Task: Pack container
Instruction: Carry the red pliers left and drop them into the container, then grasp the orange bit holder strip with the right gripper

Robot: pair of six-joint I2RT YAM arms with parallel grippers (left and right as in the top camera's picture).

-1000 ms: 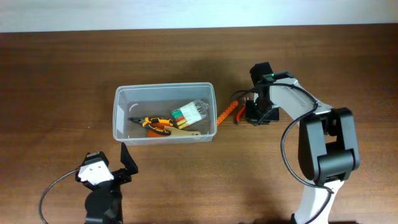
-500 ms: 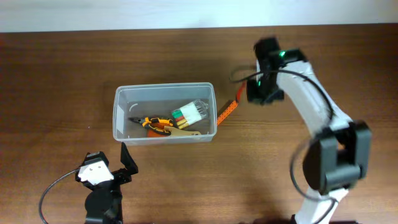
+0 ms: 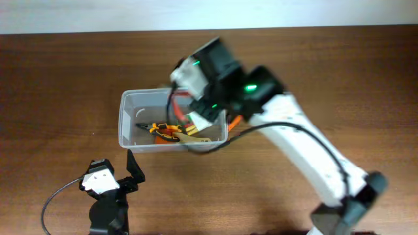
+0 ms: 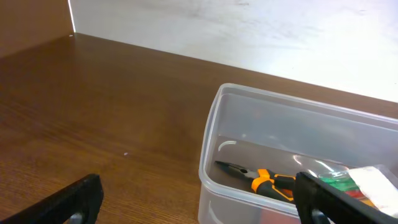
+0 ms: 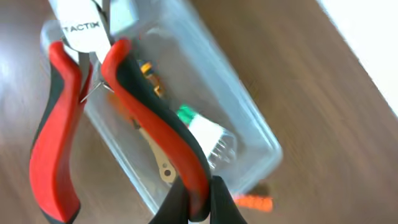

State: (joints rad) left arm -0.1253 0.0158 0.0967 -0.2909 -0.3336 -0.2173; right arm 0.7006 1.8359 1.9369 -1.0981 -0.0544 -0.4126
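Observation:
The clear plastic container (image 3: 124,117) sits left of the table's middle. It holds orange-and-black pliers (image 3: 164,129), a green-and-white clear pack (image 5: 205,127) and a beige piece (image 3: 197,136). My right gripper (image 3: 202,108) hangs over the container's right half. It is shut on one handle of the red-and-black pliers (image 5: 134,106), which hang above the container (image 5: 261,134) in the right wrist view. My left gripper (image 4: 199,202) is open and empty, near the container's front-left corner (image 4: 208,149). The orange-and-black pliers (image 4: 267,182) show over the rim there.
An orange tool (image 3: 234,120) lies on the table just outside the container's right wall, partly under my right arm; it also shows in the right wrist view (image 5: 252,202). The white wall edge runs along the table's far side.
My right arm has lifted from the table right of the container and swung left over it, carrying the red-and-black pliers. The left arm has not moved.

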